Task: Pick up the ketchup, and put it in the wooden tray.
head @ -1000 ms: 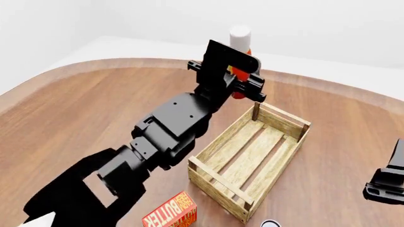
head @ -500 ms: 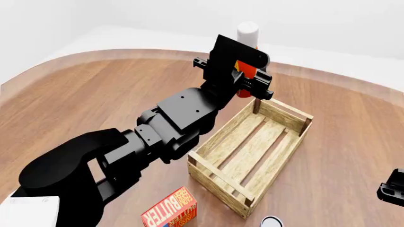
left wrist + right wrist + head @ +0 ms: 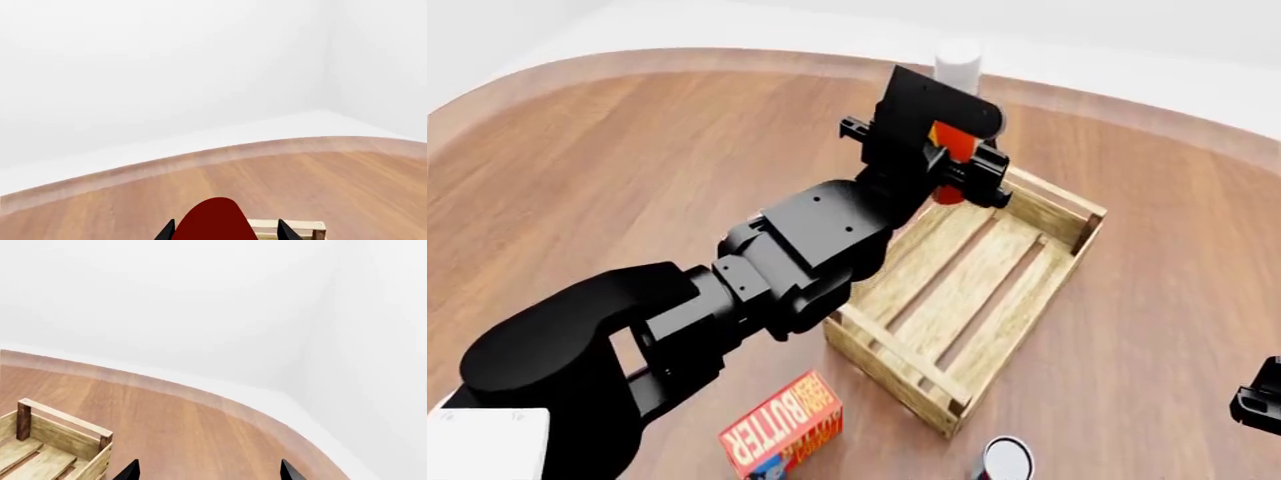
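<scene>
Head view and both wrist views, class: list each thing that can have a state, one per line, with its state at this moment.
ketchup: upright, held off the table above the tray's far corner
left gripper: shut on the ketchup
right gripper: open, holding nothing
wooden tray: nothing lies in it, flat on the table
butter box: lying on the table near the tray
can: upright

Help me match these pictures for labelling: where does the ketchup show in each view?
Head view: ketchup at upper centre, held in the left gripper.
Left wrist view: red body at bottom centre, between the fingertips.
Right wrist view: not in it.
Shared landmark: the wooden tray.
</scene>
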`<state>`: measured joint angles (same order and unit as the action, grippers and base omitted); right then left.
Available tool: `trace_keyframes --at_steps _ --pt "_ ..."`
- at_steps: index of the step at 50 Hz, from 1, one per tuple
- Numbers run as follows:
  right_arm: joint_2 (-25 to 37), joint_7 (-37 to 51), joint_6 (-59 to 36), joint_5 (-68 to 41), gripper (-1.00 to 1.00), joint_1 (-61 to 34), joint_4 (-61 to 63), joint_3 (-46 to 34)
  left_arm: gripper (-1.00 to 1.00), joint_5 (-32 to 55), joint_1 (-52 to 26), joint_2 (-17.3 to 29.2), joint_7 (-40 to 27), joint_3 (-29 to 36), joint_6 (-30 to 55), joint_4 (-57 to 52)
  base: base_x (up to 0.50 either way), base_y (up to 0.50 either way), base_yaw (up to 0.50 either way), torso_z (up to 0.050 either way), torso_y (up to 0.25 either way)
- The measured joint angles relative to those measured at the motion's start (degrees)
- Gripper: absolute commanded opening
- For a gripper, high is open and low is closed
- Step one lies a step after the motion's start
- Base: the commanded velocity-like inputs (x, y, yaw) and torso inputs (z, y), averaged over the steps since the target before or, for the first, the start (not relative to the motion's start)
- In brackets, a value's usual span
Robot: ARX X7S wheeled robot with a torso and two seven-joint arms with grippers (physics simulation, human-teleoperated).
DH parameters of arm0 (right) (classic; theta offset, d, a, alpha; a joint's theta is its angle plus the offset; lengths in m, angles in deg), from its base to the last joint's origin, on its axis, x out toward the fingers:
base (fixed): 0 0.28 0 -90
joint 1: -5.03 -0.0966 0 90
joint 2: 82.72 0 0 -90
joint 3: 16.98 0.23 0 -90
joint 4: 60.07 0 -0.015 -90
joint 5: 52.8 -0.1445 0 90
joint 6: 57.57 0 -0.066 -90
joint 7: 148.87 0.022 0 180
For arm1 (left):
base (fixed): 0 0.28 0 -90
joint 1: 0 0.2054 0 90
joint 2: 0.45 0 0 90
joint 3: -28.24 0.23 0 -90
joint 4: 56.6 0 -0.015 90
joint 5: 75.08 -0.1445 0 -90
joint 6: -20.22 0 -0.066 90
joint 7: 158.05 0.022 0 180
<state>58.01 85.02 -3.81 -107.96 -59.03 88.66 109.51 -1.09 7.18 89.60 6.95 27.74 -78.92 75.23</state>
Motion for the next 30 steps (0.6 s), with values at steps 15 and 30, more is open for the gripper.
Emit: trace_keyframes --at_steps 15,30 --pt "0.61 1.75 0.72 -0.24 1.0 0.56 -0.17 -0.2 -1.0 0.17 0.0 0.0 -1.15 0.2 0.32 -2.55 0.0 0.0 0.0 0.0 -0.16" --pt "1.03 3.52 1.24 -0.79 1.0 0.92 -0.36 -0.3 -1.0 -1.43 0.72 0.01 -1.88 0.19 0.53 -4.25 0.0 0.0 0.0 0.0 -0.16"
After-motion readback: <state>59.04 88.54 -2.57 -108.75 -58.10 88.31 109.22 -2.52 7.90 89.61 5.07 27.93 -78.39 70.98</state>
